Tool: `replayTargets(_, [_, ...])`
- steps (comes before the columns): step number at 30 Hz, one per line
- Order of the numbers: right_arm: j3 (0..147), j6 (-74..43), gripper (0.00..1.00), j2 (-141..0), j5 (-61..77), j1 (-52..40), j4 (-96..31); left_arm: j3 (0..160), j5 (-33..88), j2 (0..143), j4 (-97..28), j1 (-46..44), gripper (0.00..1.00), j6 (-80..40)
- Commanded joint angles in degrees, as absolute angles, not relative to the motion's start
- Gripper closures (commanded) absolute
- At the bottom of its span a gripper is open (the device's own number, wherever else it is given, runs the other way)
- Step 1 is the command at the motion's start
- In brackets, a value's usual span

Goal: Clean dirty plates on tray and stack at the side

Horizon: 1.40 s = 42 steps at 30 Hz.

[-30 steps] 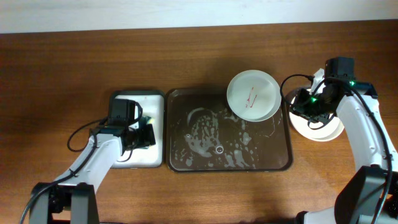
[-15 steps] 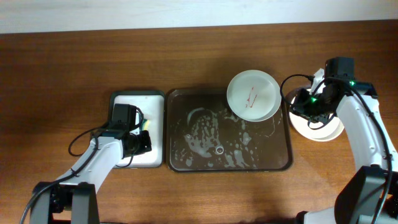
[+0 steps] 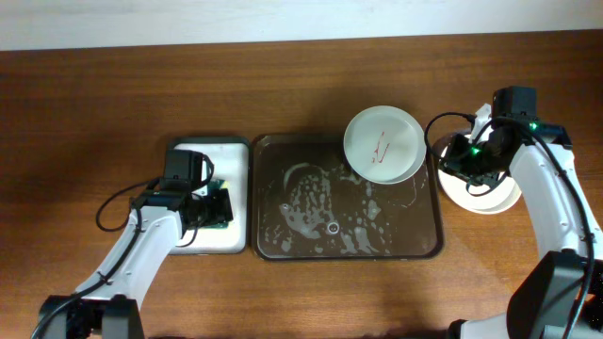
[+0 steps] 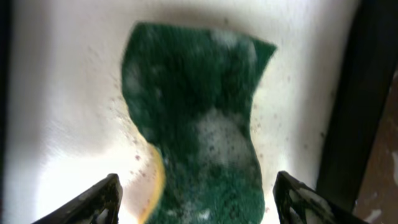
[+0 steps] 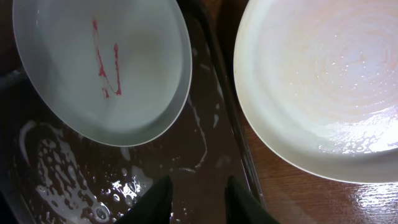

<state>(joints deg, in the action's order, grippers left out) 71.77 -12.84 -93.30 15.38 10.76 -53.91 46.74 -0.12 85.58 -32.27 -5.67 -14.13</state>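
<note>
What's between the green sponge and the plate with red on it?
From overhead, the edge of the white tray, then the foamy brown tray; nothing else.

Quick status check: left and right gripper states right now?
Left gripper: open, with a finger on either side of the green sponge, not closed on it.
Right gripper: open, empty, above the tray.

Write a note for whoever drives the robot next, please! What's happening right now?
Left gripper: open, above the green sponge lying on the white tray; not gripping it.
Right gripper: open, empty, over the brown tray near its right rim.
Plates: smeared plate sits at the brown tray's far right corner; cream plate is on the table beside it and looks clean and wet. Only two are visible.
Done: seemingly one plate.
Left: grab the sponge, scrub the smeared plate, stack it.
</note>
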Motion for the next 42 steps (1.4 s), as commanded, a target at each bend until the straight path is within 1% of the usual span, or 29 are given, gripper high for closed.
replayTargets(1, [71.2, -12.2, 0.7, -92.4, 15.9, 10.5, -53.9, 47.8, -2.4, 85.0, -29.9, -5.8, 0.25, -13.2])
replayTargets(4, [71.2, -12.2, 0.7, -92.4, 15.9, 10.5, -54.0, 47.8, -2.4, 86.7, -28.9, -5.8, 0.27, -13.8])
replayTargets(7, [71.2, -12.2, 0.7, -92.4, 15.9, 10.5, -53.9, 47.8, -2.2, 89.4, -28.9, -5.8, 0.27, -16.8])
replayTargets(11, [71.2, -12.2, 0.7, -92.4, 15.9, 10.5, -53.9, 47.8, 0.5, 92.1, -28.0, -5.8, 0.32, -17.1])
replayTargets(12, [71.2, -12.2, 0.7, -92.4, 15.9, 10.5, -53.9, 47.8, 0.6, 92.6, -27.4, -5.8, 0.36, -17.1])
replayTargets(13, [71.2, -12.2, 0.7, -92.4, 15.9, 10.4, -53.9, 47.8, 0.6, 92.8, -26.7, -5.8, 0.39, -17.1])
replayTargets(14, [71.2, -11.8, 0.7, -92.4, 15.9, 10.4, -53.9, 47.8, 0.6, 92.8, -26.2, -5.8, 0.46, -17.1])
replayTargets(16, [71.2, -10.1, 0.7, -92.4, 15.9, 10.5, -53.7, 47.8, 0.6, 92.8, -25.3, -5.8, 0.67, -17.1])
replayTargets(17, [71.2, -9.3, 0.7, -92.4, 16.1, 10.4, -53.5, 47.8, 0.6, 92.8, -25.0, -5.8, 0.75, -17.1])
replayTargets(19, [71.2, -7.7, 0.7, -92.4, 16.1, 10.4, -52.6, 47.8, 0.6, 92.8, -24.8, -5.8, 0.94, -17.1])
replayTargets(20, [71.2, -7.7, 0.7, -92.4, 16.1, 10.4, -51.9, 47.8, 0.6, 92.8, -24.8, -5.8, 1.0, -17.1])
replayTargets(27, [71.2, -0.4, 0.71, -92.4, 16.4, 7.5, -44.9, 47.8, 0.6, 92.8, -24.9, -5.8, 1.0, -17.1])
replayTargets(35, [71.2, -0.4, 0.7, -92.7, 14.3, 5.2, -36.9, 47.8, 0.6, 92.8, -25.6, -5.8, 0.98, -17.1])
replayTargets(40, [71.2, -0.2, 0.69, -96.2, 14.3, 5.2, -33.2, 47.8, 0.6, 92.8, -25.7, -5.8, 0.97, -17.1])
replayTargets(42, [71.2, -0.2, 0.65, -98.0, 14.3, 5.2, -31.6, 47.8, 0.6, 92.8, -25.7, -5.8, 0.97, -17.1])
